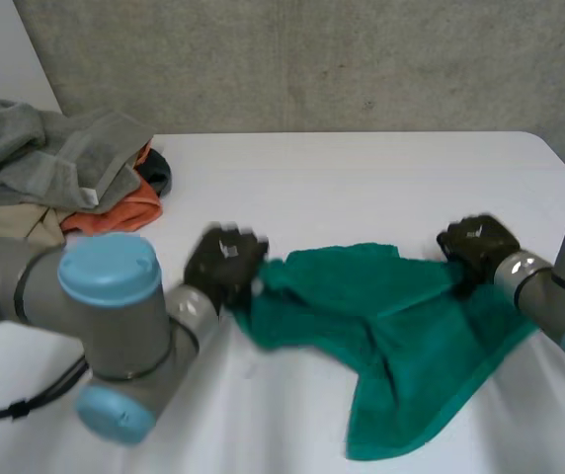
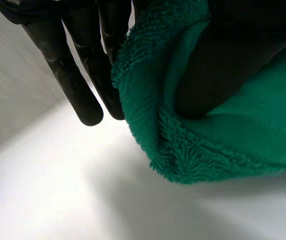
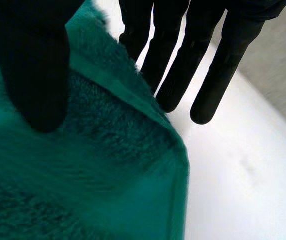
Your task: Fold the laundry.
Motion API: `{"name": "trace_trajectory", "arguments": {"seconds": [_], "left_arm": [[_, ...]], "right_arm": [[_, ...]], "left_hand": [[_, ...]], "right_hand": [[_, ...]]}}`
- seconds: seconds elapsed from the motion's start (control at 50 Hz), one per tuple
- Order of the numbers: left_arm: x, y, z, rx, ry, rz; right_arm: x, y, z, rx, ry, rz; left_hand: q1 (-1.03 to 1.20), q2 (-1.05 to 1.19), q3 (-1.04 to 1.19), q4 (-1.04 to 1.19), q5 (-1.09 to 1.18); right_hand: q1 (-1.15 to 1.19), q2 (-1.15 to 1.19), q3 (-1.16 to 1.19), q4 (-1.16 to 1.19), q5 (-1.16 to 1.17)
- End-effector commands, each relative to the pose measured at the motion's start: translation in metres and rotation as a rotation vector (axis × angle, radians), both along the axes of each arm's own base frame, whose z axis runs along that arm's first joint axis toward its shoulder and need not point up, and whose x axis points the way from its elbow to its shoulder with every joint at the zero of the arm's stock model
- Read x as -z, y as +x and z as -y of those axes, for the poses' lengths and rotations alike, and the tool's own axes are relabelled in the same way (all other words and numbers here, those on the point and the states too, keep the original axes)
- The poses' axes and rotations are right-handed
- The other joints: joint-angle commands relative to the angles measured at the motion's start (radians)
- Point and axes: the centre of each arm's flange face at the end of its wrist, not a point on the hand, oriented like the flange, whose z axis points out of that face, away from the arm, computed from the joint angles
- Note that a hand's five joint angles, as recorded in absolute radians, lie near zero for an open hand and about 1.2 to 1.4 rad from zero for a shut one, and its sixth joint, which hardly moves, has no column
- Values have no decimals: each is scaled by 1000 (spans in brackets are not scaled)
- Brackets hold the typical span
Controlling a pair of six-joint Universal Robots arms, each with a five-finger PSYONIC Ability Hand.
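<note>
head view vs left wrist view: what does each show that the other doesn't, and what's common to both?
Head view adds: the right hand holding the far end of the green towel, the towel's middle sagging onto the table, and a pile with a grey towel and an orange cloth at the table's far left corner.
Left wrist view adds: the thumb of the left hand pressed into the green towel's hemmed edge, with straight fingers on the other side.
Both: the left hand, the green towel, the white table.
</note>
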Motion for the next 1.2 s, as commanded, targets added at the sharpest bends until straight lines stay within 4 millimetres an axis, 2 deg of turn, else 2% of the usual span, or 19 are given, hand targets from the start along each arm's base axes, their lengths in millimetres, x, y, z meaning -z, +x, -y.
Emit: {"name": "trace_trajectory", "arguments": {"seconds": [0.02, 0.06, 0.08, 0.14, 0.2, 0.28, 0.34, 0.38, 0.46, 0.48, 0.58, 0.64, 0.76, 0.88, 0.94, 1.04, 1.1, 1.14, 1.2], "left_arm": [[-99, -3, 76, -139, -384, -204], [-125, -1, 89, -155, -468, -252], [-153, 1, 101, -171, -565, -307], [-204, 10, 117, -203, -740, -406], [-231, 19, 123, -224, -837, -455], [-247, 30, 129, -246, -890, -475], [-232, 24, 126, -211, -842, -441], [-206, 19, 123, -167, -771, -390], [-188, 19, 106, -91, -713, -336], [-187, 20, 102, -81, -705, -330], [-178, 24, 79, -34, -656, -299], [-185, 30, 60, -9, -651, -292], [-202, 38, 12, 98, -646, -281], [-212, 44, -35, 188, -666, -291], [-215, 48, -45, 191, -677, -296], [-217, 53, -58, 196, -680, -305], [-219, 54, -64, 202, -684, -315], [-218, 54, -65, 204, -683, -315], [-217, 56, -63, 192, -671, -307]], "right_arm": [[-62, -1, 47, 100, -309, 55], [-107, -1, 59, 144, -445, 105], [-122, -1, 61, 153, -484, 125], [-180, 5, 62, 156, -625, 217], [-225, 7, 58, 151, -722, 308], [-247, 8, 48, 132, -724, 371], [-233, 9, 40, 127, -617, 353], [-221, 11, 36, 120, -543, 342], [-187, 27, 19, 56, -353, 308], [-177, 34, 13, 25, -294, 300], [-135, 52, 10, -60, -142, 283], [-127, 60, 11, -107, -123, 287], [-102, 104, 2, -299, -72, 306], [-72, 159, -34, -471, 12, 315], [-55, 187, -65, -561, 67, 310], [-28, 209, -88, -588, 142, 319], [-22, 213, -81, -540, 157, 352], [-26, 214, -71, -489, 135, 381], [-45, 213, -59, -412, 66, 398]], "left_hand": [[339, 216, 212, 201, 260], [339, 216, 212, 201, 260], [339, 216, 212, 201, 260], [339, 216, 212, 201, 260], [339, 216, 212, 201, 260], [339, 216, 212, 201, 260], [339, 216, 212, 201, 260], [339, 216, 212, 201, 260], [339, 216, 212, 201, 260], [339, 216, 212, 201, 260], [339, 216, 212, 201, 260], [339, 216, 212, 201, 260], [339, 216, 212, 201, 260], [339, 216, 212, 201, 260], [339, 216, 212, 201, 260], [339, 216, 212, 201, 260], [339, 216, 212, 201, 260], [339, 216, 212, 201, 260], [339, 216, 212, 201, 260]], "right_hand": [[238, 218, 213, 207, 771], [238, 218, 213, 207, 771], [238, 218, 213, 207, 771], [238, 218, 213, 207, 771], [238, 218, 213, 207, 771], [238, 218, 213, 207, 771], [238, 218, 213, 207, 771], [238, 218, 213, 207, 771], [-900, -920, -925, -932, -367], [-983, -1003, -1008, -1015, -451], [-983, -1003, -1008, -1015, -451], [-983, -1003, -1008, -1015, -451], [-983, -1003, -1008, -1015, -451], [-983, -1003, -1008, -1015, -451], [-983, -1003, -1008, -1015, -451], [-983, -1003, -1008, -1015, -451], [-391, -411, -416, -423, 141], [235, 215, 210, 203, 767], [238, 218, 213, 207, 771]]}}
